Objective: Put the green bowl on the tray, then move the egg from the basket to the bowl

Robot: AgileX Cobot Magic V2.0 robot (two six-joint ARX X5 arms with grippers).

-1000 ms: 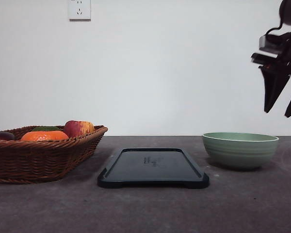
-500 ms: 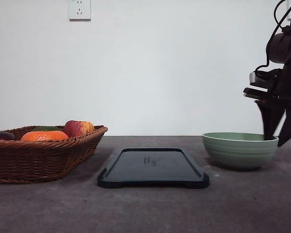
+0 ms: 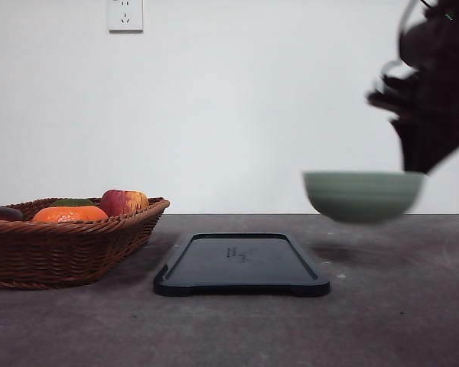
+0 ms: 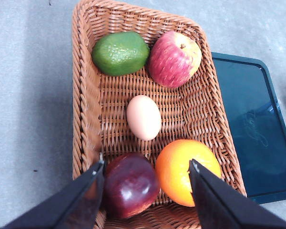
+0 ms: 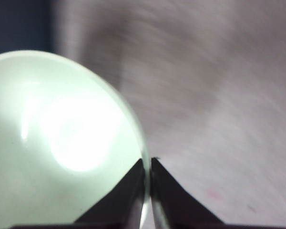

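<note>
Right gripper [image 5: 147, 191]: the right wrist view shows its two dark, wedge-shaped fingers pinched together on the rim of the green bowl [image 5: 62, 143], one finger inside and one outside. In the front view the same gripper [image 3: 424, 157] is a blurred dark mass above the bowl's right edge.
Green bowl: in the front view it [image 3: 362, 196] hangs in the air, clear of the table [image 3: 382, 306], to the right of the tray [image 3: 241, 264] and not over it. Its outline is motion-blurred. The wrist view adds the smooth, glossy pale interior with a bright highlight.
Left gripper [image 4: 147, 200]: the left wrist view shows its two black fingers spread wide, hovering over the near end of the basket [image 4: 86, 119], touching nothing.
Basket: brown woven wicker with slanting sides, resting on the table at the left in the front view [image 3: 61, 248].
Basket contents: the left wrist view reveals a smooth, pale egg [image 4: 143, 117] lying at the centre, with a bumpy green fruit [image 4: 120, 53], a red apple [image 4: 174, 58], an orange [image 4: 183, 171] and a dark glossy red fruit [image 4: 129, 185] around it. The front view shows the fruit tops above the rim.
Tray: flat, glossy, dark rectangle with rounded corners and a low rim, lying just beside the basket [image 4: 252, 133].
Table: matte grey, slightly speckled surface.
Wall socket [image 3: 125, 14]: white, high on the plain wall.
</note>
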